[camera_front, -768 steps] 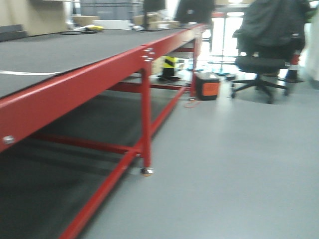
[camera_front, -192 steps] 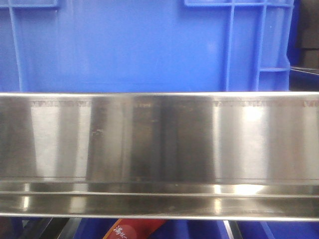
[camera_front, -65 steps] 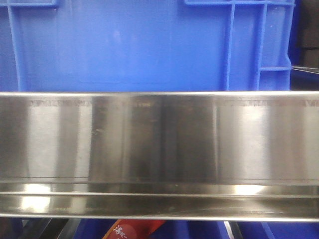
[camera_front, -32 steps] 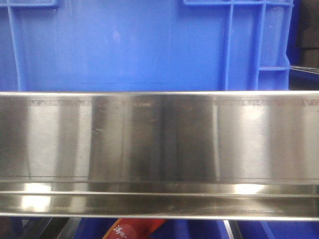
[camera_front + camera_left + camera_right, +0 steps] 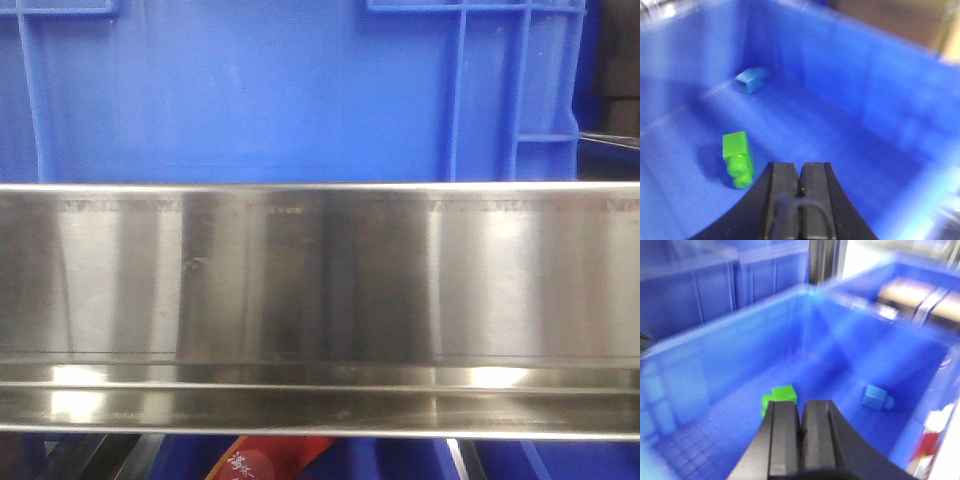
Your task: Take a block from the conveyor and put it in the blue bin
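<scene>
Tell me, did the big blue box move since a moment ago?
Yes, a tiny bit. The blue bin's ribs sit slightly further left against the shiny metal rail than three seconds ago.

Left gripper (image 5: 800, 186): black fingers pressed together, no gap visible at the tips, nothing held between them; seen from its wrist camera pointing forward and down. Right gripper (image 5: 800, 426): same posture, fingers closed against each other, empty, angled downward. Neither arm appears in the front view.
</scene>
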You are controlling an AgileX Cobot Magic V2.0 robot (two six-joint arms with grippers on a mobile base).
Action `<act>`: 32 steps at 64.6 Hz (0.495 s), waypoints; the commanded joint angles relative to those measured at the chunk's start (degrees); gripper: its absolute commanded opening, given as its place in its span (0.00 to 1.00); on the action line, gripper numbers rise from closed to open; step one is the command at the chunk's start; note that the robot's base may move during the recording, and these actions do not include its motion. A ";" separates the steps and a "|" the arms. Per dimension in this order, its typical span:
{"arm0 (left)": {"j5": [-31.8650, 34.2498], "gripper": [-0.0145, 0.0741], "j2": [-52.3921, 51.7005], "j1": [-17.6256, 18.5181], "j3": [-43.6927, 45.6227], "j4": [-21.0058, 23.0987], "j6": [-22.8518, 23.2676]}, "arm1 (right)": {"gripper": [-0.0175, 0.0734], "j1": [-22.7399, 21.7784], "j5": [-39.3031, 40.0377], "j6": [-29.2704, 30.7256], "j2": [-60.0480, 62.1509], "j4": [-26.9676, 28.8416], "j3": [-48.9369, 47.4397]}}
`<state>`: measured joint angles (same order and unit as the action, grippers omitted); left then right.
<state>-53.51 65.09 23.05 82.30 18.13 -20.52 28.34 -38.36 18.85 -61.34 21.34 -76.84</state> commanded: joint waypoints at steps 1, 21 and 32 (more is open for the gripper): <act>1.10 0.04 -4.65 0.26 -3.25 0.37 1.78 | 0.02 0.18 4.22 0.34 5.64 -0.77 5.80; 19.21 0.04 -27.12 0.26 -27.15 0.37 2.58 | 0.02 0.18 15.87 0.34 26.65 -1.92 30.24; 26.11 0.04 -36.53 0.26 -39.46 0.25 2.58 | 0.02 0.18 18.55 0.34 35.04 -2.03 39.92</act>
<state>-31.77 32.21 23.05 47.46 18.13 -18.27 28.34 -22.73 18.85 -29.79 19.70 -40.79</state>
